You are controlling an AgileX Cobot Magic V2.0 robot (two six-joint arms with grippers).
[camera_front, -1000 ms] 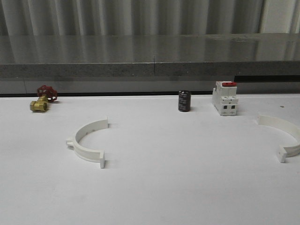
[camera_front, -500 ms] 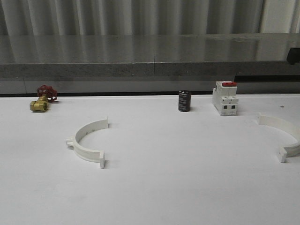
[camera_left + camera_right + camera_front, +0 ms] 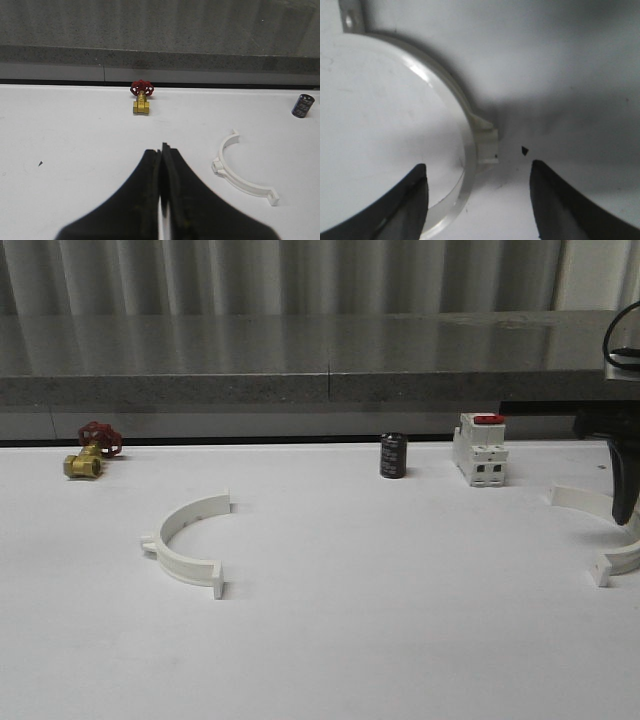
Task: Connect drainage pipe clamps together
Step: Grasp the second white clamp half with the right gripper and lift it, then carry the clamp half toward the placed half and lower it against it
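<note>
With the right gripper (image 3: 477, 200) spread directly over the right clamp (image 3: 455, 110), whose band lies between the fingers, the gripper is best lowered squarely and closed across the band beside its boss, while the left gripper (image 3: 161, 165), pressed together, waits short of the left clamp (image 3: 240, 172).

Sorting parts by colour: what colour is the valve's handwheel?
Red, on a brass body; the valve shows best in the left wrist view.

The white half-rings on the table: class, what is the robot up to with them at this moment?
The right gripper is open, its fingers straddling the right clamp half at the table's right edge, not yet closed on it. The left gripper is shut and empty, above the table short of the left clamp half. The two halves lie far apart, so nothing is joined yet.
</note>
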